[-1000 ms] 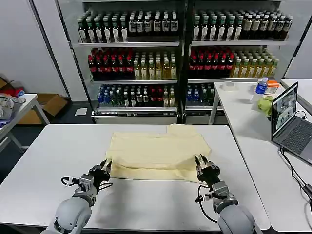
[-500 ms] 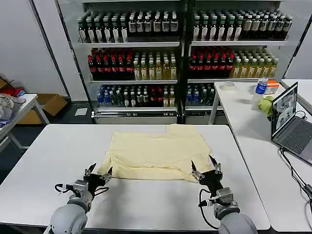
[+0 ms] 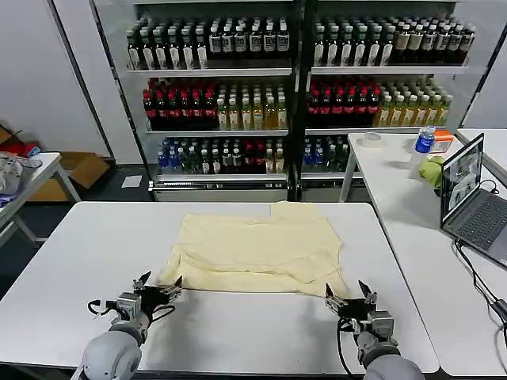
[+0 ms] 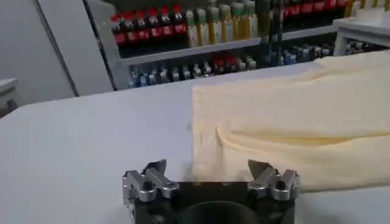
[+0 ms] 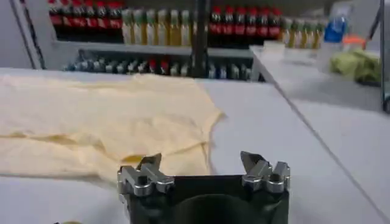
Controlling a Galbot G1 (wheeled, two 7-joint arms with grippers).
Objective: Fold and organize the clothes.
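The clothes are one pale cream-yellow T-shirt (image 3: 257, 247) lying partly folded on the white table (image 3: 79, 253), its near hem doubled over. In the wrist views the same shirt (image 4: 292, 128) (image 5: 103, 125) spreads just beyond the fingers. My left gripper (image 3: 158, 285) (image 4: 207, 171) stands open at the shirt's near left corner, holding nothing. At the near right corner my right gripper (image 3: 349, 294) (image 5: 201, 163) is open too, apart from the cloth.
A second white table (image 3: 412, 214) stands to the right with a laptop (image 3: 473, 198), a water bottle (image 3: 425, 141) and a green object (image 3: 432, 170). Shelves of drink bottles (image 3: 238, 103) line the back wall. Another table edge (image 3: 24, 186) shows at far left.
Both grippers have let go of the shirt's near hem, opened and drawn back toward me. The folded hem now lies flat on the table.
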